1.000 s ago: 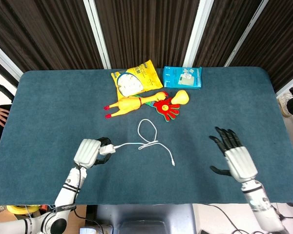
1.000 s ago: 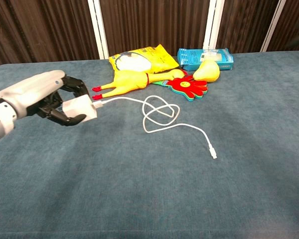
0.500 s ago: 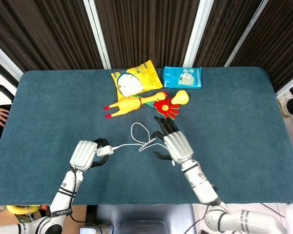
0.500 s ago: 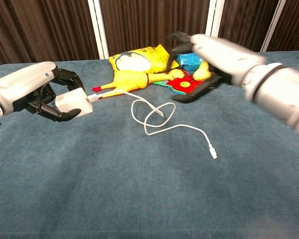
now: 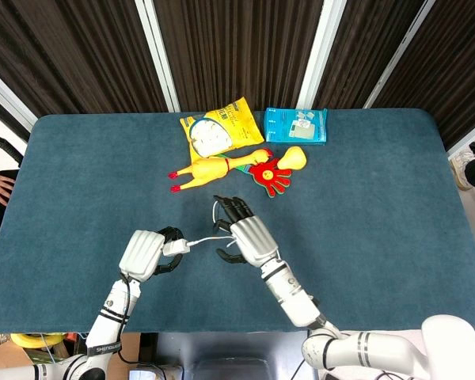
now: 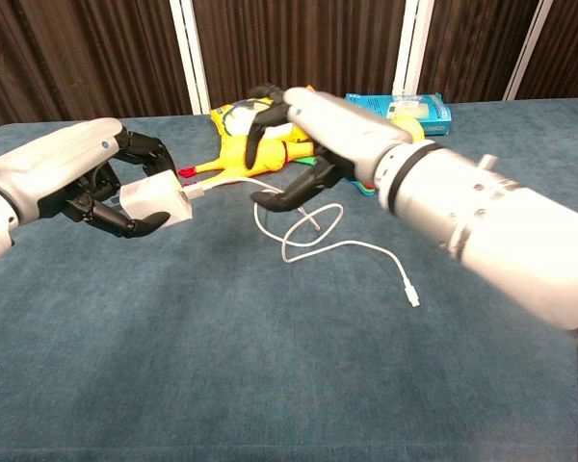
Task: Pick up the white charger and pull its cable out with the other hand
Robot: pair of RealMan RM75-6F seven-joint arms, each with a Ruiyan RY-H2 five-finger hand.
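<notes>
- Since the earlier frames, the right hand (image 6: 313,130) has been crossing from the table's right side toward the left hand (image 6: 72,178); it is now hovering just beside it.
- The left hand is gripping the white charger (image 6: 155,200), lifted off the blue table (image 5: 380,206).
- The right hand's fingers are spreading, apparently holding nothing, over the cable (image 6: 352,247), which is still plugged in.
- Farther back, a rubber chicken (image 5: 210,168), red hand toy (image 5: 271,176), yellow bag (image 5: 220,131) and blue packet (image 5: 296,125) are lying.
</notes>
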